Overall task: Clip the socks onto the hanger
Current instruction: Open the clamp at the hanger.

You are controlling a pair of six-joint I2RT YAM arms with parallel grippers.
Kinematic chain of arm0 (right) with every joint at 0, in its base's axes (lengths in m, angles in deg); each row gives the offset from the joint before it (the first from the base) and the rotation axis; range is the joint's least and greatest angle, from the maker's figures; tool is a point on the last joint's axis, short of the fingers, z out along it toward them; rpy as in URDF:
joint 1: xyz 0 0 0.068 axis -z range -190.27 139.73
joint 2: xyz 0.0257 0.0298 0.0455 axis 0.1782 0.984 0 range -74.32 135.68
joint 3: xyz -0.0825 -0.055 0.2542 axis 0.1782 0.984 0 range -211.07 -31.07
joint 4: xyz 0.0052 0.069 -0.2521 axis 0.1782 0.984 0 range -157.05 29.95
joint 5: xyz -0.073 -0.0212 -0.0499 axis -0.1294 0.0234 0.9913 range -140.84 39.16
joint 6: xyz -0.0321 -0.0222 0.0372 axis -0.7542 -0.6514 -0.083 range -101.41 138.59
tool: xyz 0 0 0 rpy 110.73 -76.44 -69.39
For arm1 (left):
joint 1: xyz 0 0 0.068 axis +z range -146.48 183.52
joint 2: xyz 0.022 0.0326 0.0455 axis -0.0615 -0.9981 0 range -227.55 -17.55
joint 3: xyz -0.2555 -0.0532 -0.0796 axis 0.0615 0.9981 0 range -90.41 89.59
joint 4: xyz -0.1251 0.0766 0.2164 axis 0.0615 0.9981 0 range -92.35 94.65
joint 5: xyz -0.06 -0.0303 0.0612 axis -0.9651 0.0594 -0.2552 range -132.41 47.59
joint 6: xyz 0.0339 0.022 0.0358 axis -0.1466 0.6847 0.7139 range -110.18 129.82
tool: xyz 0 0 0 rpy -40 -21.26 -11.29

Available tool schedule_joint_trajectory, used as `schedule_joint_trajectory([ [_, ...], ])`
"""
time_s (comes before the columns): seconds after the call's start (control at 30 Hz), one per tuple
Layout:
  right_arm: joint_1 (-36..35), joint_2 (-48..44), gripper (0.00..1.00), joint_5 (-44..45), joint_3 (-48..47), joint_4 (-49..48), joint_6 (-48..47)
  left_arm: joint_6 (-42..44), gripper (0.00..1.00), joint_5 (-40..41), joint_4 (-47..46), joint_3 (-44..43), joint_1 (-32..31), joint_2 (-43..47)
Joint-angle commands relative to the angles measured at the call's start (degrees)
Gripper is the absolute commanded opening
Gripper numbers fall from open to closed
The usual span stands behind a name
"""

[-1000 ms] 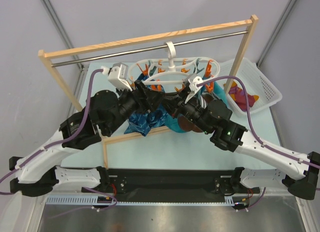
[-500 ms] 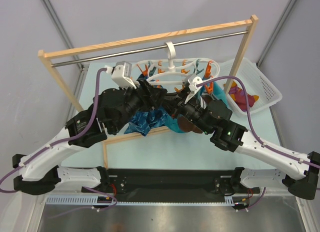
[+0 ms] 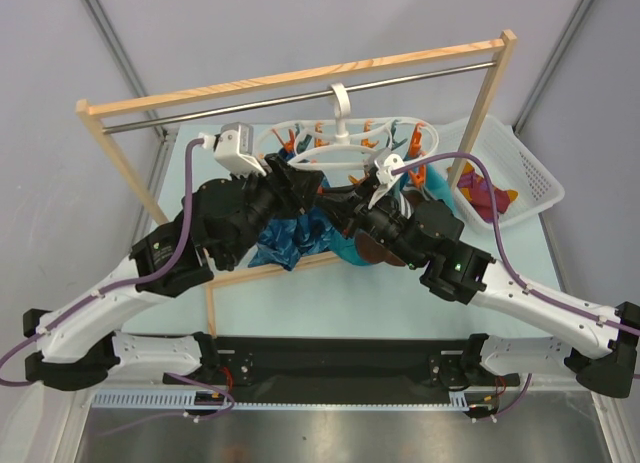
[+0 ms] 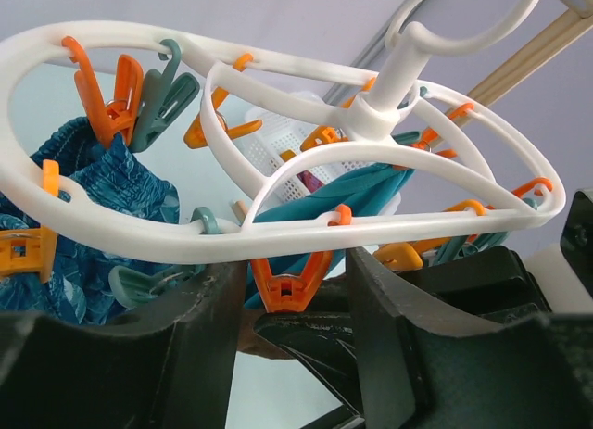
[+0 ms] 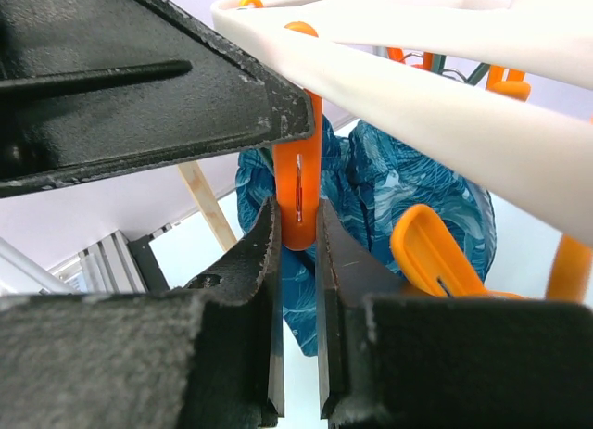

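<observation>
The white looped hanger [image 3: 345, 148] hangs by its hook from the rack's metal bar, with orange and grey-teal clips around it. It also shows in the left wrist view [image 4: 278, 227] and the right wrist view [image 5: 435, 114]. My right gripper [image 3: 338, 198] [image 5: 296, 227] is shut on an orange clip [image 5: 298, 197] under the ring. My left gripper [image 3: 298, 180] [image 4: 295, 304] is open, its jaws either side of that same orange clip [image 4: 289, 279]. A dark brown sock [image 3: 374, 251] shows under my right wrist. Magenta-purple socks [image 3: 487, 196] lie in the basket.
A wooden-framed rack [image 3: 300, 78] spans the table, and its lower rail [image 3: 270, 271] crosses beneath the arms. Blue patterned cloth [image 3: 288, 239] and teal cloth [image 3: 345, 245] hang from the hanger. A white mesh basket [image 3: 538, 175] stands at the right.
My left arm has moved its gripper slightly forward under the hanger ring. The right arm and the hanger have stayed put.
</observation>
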State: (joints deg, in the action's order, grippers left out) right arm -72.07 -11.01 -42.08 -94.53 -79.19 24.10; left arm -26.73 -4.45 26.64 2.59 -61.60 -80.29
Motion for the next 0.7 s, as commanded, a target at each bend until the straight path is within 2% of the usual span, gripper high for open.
schedule_joint_trajectory([
  [0.0, -0.78, -1.52, 0.00, -0.40, -2.54, -0.78, -0.86, 1.05, 0.51, 1.33, -1.31, -1.68, -0.18, -0.62],
  [0.17, -1.04, -1.52, 0.00, -0.32, -2.63, -0.60, -1.04, 0.96, 0.43, 1.07, -1.83, -1.77, -0.18, -0.54],
  [0.4, -1.04, -1.26, 0.00, -0.05, -2.89, -0.95, -1.30, 0.87, 0.46, 0.28, -1.13, -2.29, -0.18, -1.07],
  [0.53, -1.13, -0.73, 0.00, -0.14, -3.51, -0.78, -1.39, 0.70, 0.33, -0.16, -1.48, -2.30, -0.18, -1.33],
  [0.57, -1.22, -0.64, 0.00, -0.23, -3.51, -0.78, -1.48, 0.78, 0.27, -0.07, -1.48, -2.30, -0.18, -1.42],
  [0.6, -1.22, -0.73, 0.02, -0.05, -3.60, -0.43, -1.56, 0.78, 0.23, 0.10, -1.57, -2.30, -0.18, -1.51],
  [0.63, -1.30, -0.73, 0.06, 0.30, -3.51, -0.25, -1.39, 0.78, 0.12, 0.28, -1.48, -2.30, -0.18, -1.51],
  [0.67, -1.22, -0.82, 0.13, 0.65, -3.60, -0.08, -1.39, 0.70, 0.06, 0.45, -1.14, -2.47, -0.18, -1.59],
])
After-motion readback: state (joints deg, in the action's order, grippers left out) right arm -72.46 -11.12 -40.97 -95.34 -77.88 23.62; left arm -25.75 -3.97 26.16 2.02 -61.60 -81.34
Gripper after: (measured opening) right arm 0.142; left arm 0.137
